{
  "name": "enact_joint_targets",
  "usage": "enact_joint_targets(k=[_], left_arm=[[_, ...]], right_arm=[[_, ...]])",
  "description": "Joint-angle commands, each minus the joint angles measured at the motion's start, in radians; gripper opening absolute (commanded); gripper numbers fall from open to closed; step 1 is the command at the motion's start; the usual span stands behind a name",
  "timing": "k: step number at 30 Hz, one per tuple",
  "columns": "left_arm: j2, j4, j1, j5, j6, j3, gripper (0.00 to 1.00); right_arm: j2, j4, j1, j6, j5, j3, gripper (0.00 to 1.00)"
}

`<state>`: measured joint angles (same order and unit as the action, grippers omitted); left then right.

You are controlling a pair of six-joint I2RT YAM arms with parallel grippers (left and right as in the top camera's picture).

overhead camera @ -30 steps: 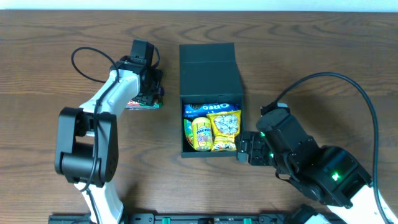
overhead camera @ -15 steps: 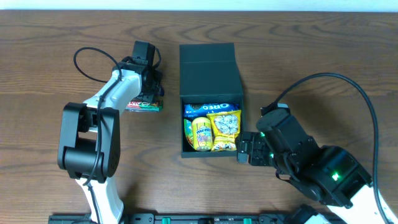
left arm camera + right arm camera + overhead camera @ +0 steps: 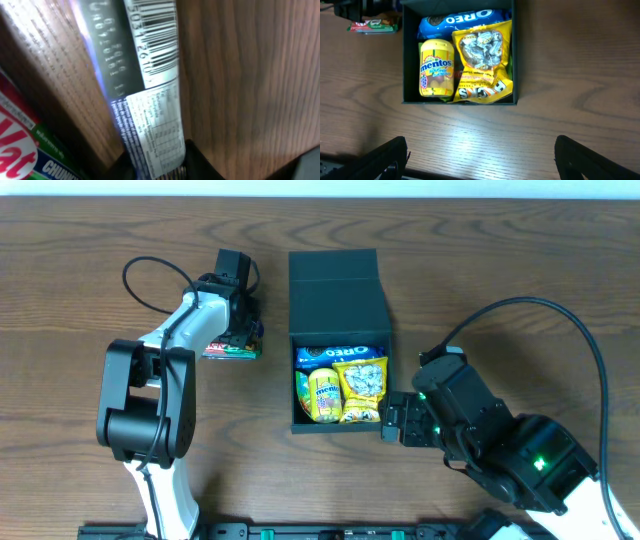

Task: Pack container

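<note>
"Well, what sits nearest the robot's base?"

"The right gripper. Its wrist camera shows both fingers spread wide, with only bare table between them. From overhead it hangs just beside the near right corner of the container."

"And the container itself?"

"Mid-table, between the two arms, with its lid open toward the far side. The right wrist view reads the contents best. A Mentos bottle is on the left and a yellow snack bag touches it on the right. An Oreo packet lies across the far end, partly under the bag."

"Farther out?"

"The left gripper, left of the container and apart from it, is low over a KitKat Chunky bar lying on the table. Overhead, the arm hides the jaws."

"Does its own camera help?"

"Only partly. It sits so close that a grey wrapper with a barcode fills the frame, something the overhead view hardly shows. The red-and-green bar is at the lower left edge. Whether the jaws are apart or clamped on either packet cannot be told."
</note>
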<state>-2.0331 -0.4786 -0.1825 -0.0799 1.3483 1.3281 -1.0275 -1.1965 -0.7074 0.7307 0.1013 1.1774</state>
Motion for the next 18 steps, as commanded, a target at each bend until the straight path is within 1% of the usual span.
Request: enact_joint_targets(k=[1,3,5,8,11,12,14,15,17,18], left_arm=[[-0.019,-0.008,0.017,-0.028,-0.071,-0.009,0.16],[-0.005,-0.009,0.029,-0.053,-0.107,-0.007,0.1],[0.016,-0.013,0.037,-0.056,-0.163,-0.002,0.06],[0.088,-0.025,0.045,-0.05,-0.29,0.005,0.06],[0.18,-0.054,0.043,-0.043,-0.377,0.005,0.06],[0.219,-0.072,0.037,-0.039,-0.423,0.005,0.06],[0.301,-0.103,0.021,-0.035,-0.565,0.005,0.06],[0.372,-0.14,-0.007,-0.037,-0.715,0.005,0.06],[0.434,-0.189,-0.051,-0.035,-0.863,0.005,0.06],[0.454,-0.21,-0.072,-0.023,-0.897,0.005,0.06]], right_arm=[[-0.001,-0.008,0.007,-0.006,0.012,0.006,0.93],[0.001,-0.016,0.007,-0.006,0.032,0.006,0.93],[0.003,-0.022,0.007,-0.006,0.053,0.006,0.93],[0.009,-0.027,0.009,-0.006,0.068,0.006,0.93],[0.022,-0.03,0.028,-0.006,0.072,0.006,0.94],[0.03,-0.034,0.039,-0.006,0.074,0.006,0.94],[0.055,-0.058,0.072,-0.008,0.086,0.006,0.95],[0.084,-0.083,0.106,-0.014,0.087,0.006,0.95],[0.122,-0.109,0.143,-0.014,0.087,0.006,0.95],[0.139,-0.118,0.156,-0.014,0.086,0.006,0.95]])
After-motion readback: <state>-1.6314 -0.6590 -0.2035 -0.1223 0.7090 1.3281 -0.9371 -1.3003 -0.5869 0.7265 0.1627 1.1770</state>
